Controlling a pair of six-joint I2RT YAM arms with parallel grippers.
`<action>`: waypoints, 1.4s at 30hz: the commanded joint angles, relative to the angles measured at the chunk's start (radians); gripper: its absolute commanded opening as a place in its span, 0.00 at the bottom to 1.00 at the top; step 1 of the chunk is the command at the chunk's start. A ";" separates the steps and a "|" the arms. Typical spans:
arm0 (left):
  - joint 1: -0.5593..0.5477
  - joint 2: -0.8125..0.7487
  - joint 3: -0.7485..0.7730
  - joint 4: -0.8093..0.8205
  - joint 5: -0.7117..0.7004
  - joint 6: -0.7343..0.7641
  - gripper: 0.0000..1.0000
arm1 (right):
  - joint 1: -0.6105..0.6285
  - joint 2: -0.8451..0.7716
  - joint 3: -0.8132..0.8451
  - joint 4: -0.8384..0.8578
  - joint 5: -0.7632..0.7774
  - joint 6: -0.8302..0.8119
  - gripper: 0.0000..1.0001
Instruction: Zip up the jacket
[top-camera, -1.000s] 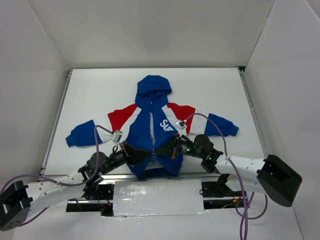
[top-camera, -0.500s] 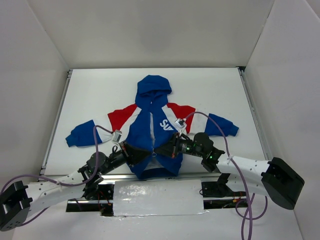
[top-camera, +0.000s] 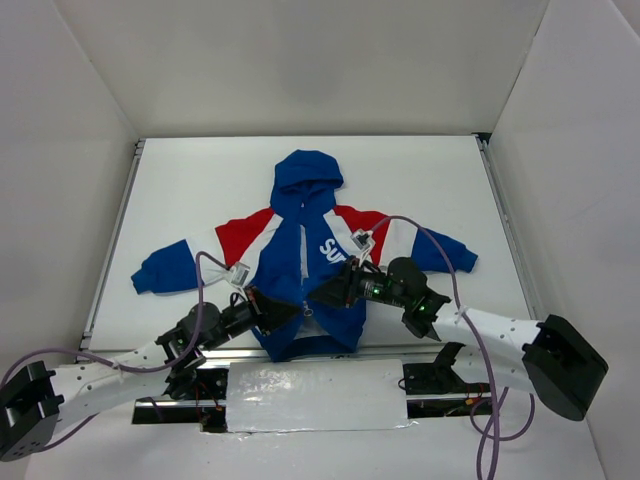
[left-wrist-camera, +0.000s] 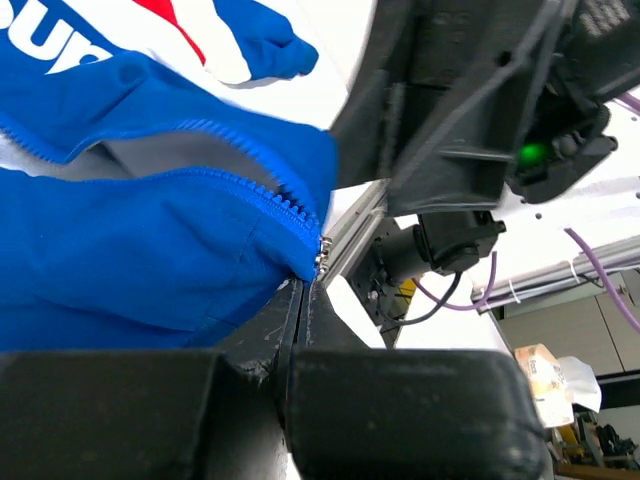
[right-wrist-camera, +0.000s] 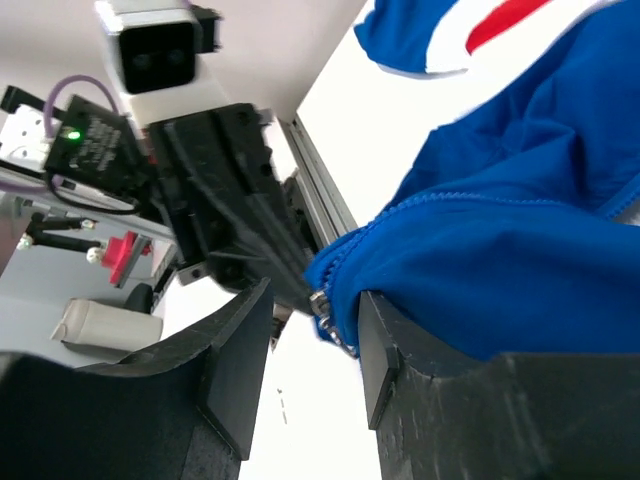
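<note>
The jacket (top-camera: 300, 250) lies flat on the white table, hood away from me, its front zipper parted near the bottom. My left gripper (top-camera: 287, 308) is shut on the jacket's bottom hem corner, right at the zipper's lower end (left-wrist-camera: 320, 250); in the left wrist view the left gripper (left-wrist-camera: 303, 285) shows its jaws pressed together on blue cloth (left-wrist-camera: 130, 250). My right gripper (top-camera: 322, 296) faces it from the right. In the right wrist view the right gripper (right-wrist-camera: 312, 340) is open, the metal zipper pull (right-wrist-camera: 322, 305) hanging loose between its fingers (right-wrist-camera: 235, 370), and blue fabric (right-wrist-camera: 520, 250) rests on the right finger.
An aluminium rail (top-camera: 230, 352) runs along the table's near edge, just below the jacket's hem. A white taped plate (top-camera: 315, 395) sits between the arm bases. Purple cables (top-camera: 440, 260) loop over both wrists. White walls enclose the table.
My right gripper has opened and let go of the zipper pull. The left arm has stayed almost where it was, still pinching the hem.
</note>
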 joint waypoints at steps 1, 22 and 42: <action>-0.008 0.009 0.029 0.034 -0.005 0.001 0.00 | -0.006 -0.080 -0.005 -0.005 0.035 -0.033 0.47; -0.003 0.001 0.047 0.081 -0.007 -0.005 0.00 | 0.035 -0.199 -0.157 0.044 -0.066 0.067 0.58; -0.001 -0.010 0.067 0.063 -0.007 -0.023 0.00 | 0.150 -0.029 -0.125 0.162 0.064 0.070 0.61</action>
